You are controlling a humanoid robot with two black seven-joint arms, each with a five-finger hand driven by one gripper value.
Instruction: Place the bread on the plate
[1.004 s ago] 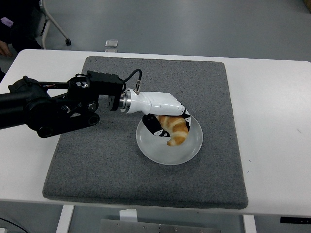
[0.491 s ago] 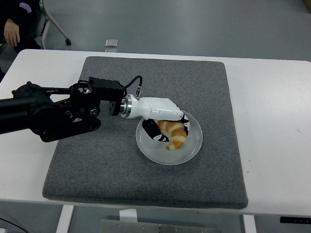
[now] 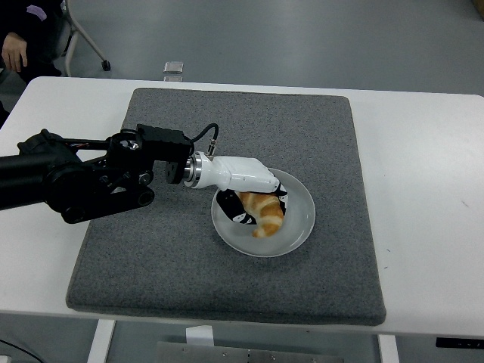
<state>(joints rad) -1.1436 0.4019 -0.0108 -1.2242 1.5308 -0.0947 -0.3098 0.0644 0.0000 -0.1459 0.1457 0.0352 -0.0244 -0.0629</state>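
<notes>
Okay, the bread (image 3: 262,212) is down on the plate (image 3: 301,219) now, lying across its middle, and over the last second I've watched it slide with my left hand (image 3: 243,198) from right of the plate's middle toward that middle. The arm has drawn back leftward a touch too, so I read this as the set-down finishing: the bread looks carried by the plate rather than by me. The plate sits on the grey mat (image 3: 151,249), right of the mat's centre. What I can't make out is the grip itself; the white back of the hand covers the knuckles, and the dark fingers (image 3: 231,209) lie under and beside the bread's left end, so whether they're clamped on it or already slack, I cannot tell. My right hand isn't in the picture. A person's hand (image 3: 12,43) shows far up-left of the plate, off the table.
</notes>
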